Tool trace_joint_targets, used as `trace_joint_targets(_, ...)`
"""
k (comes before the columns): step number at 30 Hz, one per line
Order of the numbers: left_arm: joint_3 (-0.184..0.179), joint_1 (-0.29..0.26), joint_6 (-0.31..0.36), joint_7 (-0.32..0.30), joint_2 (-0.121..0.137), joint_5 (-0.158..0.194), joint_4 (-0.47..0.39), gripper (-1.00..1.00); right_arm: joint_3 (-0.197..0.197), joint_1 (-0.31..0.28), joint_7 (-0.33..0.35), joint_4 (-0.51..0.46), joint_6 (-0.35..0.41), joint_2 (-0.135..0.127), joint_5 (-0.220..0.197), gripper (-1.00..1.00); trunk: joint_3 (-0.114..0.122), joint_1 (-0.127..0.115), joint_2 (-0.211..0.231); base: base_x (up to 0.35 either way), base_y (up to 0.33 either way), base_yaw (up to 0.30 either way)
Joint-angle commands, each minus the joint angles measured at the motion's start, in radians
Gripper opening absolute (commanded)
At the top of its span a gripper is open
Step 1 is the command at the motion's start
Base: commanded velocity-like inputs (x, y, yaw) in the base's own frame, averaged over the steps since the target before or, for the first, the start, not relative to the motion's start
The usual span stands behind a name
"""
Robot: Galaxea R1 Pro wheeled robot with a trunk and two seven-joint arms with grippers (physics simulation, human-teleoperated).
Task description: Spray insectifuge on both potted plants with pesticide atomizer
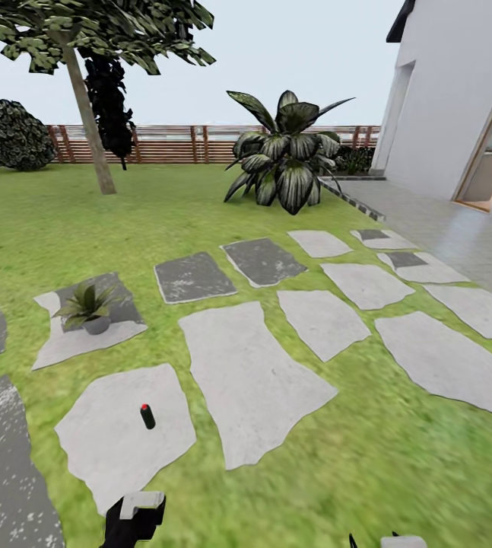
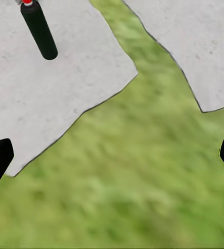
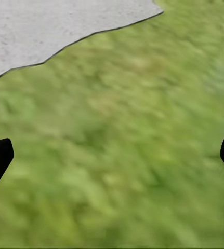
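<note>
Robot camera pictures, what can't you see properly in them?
- Second potted plant: the head view holds just one potted plant; the other lies beyond the frame.
- Insectifuge specks: the leaves are too small to tell.
- Atomizer: tiny in the head view; in the left wrist view the picture's edge cuts its red top.
- Left gripper and right gripper: cut off by the head view's bottom edge.
- Grass: blurred in both wrist views.

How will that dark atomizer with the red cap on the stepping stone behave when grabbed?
The atomizer looks like a slim rigid cylinder, so probably stiff and light. It seems to stand upright on the flat stepping stone, so a nudge may tip it. Its smooth body could slip between fingertips.
</note>
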Motion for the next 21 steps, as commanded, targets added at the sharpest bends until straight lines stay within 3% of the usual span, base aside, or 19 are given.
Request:
trace_joint_targets(1,0.0,0.0,-0.003,0.0,0.0,0.0,0.0,1.0,0.0,-0.001,0.0,0.001,-0.003,0.0,0.0,1.0,-0.001,0.0,0.0,0.16,-0.168,0.0)
trace_joint_targets(14,0.0,0.0,-0.003,0.0,0.0,0.0,0.0,1.0,0.0,-0.001,-0.001,0.004,-0.002,0.001,0.002,1.0,-0.001,0.0,0.0,0.191,-0.17,0.009)
trace_joint_targets(21,0.0,-0.001,-0.003,0.0,0.0,0.0,0.0,1.0,0.0,-0.001,-0.001,0.004,-0.002,0.0,0.002,1.0,-0.001,0.0,0.0,0.228,-0.176,0.215)
